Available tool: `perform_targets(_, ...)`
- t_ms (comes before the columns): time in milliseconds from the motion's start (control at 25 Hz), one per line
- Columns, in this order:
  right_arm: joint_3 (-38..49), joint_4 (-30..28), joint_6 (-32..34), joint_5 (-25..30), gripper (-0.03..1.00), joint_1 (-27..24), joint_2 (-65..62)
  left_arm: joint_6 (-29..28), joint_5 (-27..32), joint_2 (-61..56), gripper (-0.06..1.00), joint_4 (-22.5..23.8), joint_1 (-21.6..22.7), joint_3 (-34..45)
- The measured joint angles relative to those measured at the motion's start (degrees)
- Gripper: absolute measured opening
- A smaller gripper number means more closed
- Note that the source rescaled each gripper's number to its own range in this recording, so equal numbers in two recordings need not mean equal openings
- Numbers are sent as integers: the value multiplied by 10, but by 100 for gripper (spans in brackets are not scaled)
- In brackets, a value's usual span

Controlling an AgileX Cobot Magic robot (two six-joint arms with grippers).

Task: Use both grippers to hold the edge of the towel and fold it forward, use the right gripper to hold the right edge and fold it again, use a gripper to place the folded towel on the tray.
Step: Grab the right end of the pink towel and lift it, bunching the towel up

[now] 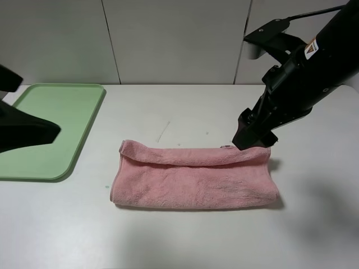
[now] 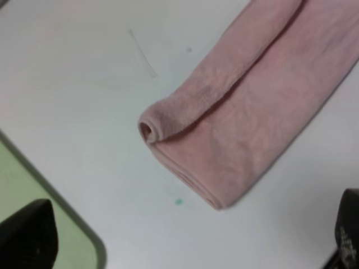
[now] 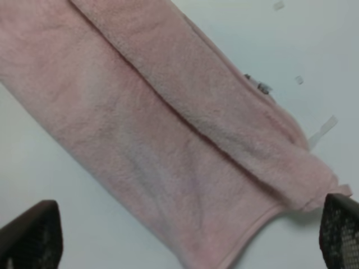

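Note:
The pink towel (image 1: 193, 179) lies folded once into a long strip on the white table, its rolled fold along the far side. It also shows in the left wrist view (image 2: 247, 112) and the right wrist view (image 3: 168, 129). My right gripper (image 1: 253, 140) hovers well above the towel's far right corner, open and empty, its fingers (image 3: 33, 232) spread wide over the towel's right end. A stitched hem (image 3: 247, 246) and a small tag (image 3: 261, 87) show there. My left gripper (image 1: 50, 130) is open and empty over the green tray (image 1: 56, 106), left of the towel's left end.
The tray's rim (image 2: 84, 224) lies close to the towel's left end. A thin scratch mark (image 1: 163, 131) and small specks mark the table behind the towel. A white panelled wall stands at the back.

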Motion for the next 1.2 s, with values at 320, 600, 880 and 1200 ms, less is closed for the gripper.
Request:
perform_targets(320,0,6,57,43,100,0,-3,-93,113,-188,100,0,0,1)
perform_targets(600,0,25,69,71,100,0,-3,-159,189,-338,100,-7,0,1)
perform_targets(880,0,36,72,79,100,0,-3,-212,192,-455,100,-7,0,50)
perform_targets(1200,0,51,74,88,100,0,-3,-254,166,-490,100,-7,0,177)
